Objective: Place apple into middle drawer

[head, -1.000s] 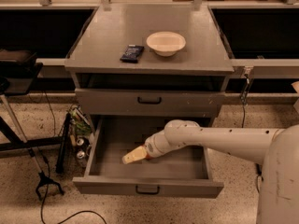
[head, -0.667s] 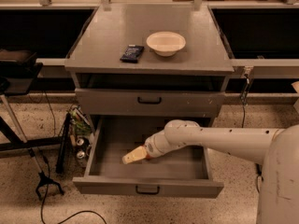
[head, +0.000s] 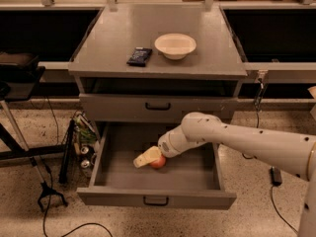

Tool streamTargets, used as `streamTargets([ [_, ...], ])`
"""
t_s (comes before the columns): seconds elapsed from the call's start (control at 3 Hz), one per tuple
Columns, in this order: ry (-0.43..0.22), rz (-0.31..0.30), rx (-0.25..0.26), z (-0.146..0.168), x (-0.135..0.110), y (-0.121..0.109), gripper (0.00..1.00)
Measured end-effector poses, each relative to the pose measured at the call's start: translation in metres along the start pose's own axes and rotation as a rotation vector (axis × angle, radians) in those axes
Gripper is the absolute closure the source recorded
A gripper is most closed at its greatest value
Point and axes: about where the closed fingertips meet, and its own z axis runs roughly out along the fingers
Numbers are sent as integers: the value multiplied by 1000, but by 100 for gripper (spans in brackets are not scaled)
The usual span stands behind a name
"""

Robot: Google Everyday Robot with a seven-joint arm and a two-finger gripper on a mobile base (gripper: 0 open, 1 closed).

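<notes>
The middle drawer (head: 157, 199) is pulled out wide, its deep grey tray facing up below the upper drawer front (head: 157, 107). My gripper (head: 146, 159) reaches into the tray from the right on the white arm. The reddish-orange apple (head: 158, 163) sits low in the tray at the gripper's cream fingers (head: 143, 159), half hidden behind them. The fingers are open and do not hold it; it rests on the drawer floor.
A cream-white bowl (head: 175, 45) and a small dark packet (head: 139, 56) lie on the cabinet top (head: 212, 53). Cables, cans and a dark stand (head: 47, 181) crowd the floor left of the drawer. A cable and plug (head: 274, 177) lie on the right.
The gripper and arm have risen a little inside the drawer. The apple now shows below the fingers.
</notes>
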Motion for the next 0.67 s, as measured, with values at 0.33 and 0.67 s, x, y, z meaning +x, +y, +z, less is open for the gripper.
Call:
streamTargets([
  [0.33, 23, -28, 19, -51, -17, 9, 0],
  [0.67, 56, -37, 47, -106, -35, 17, 0],
])
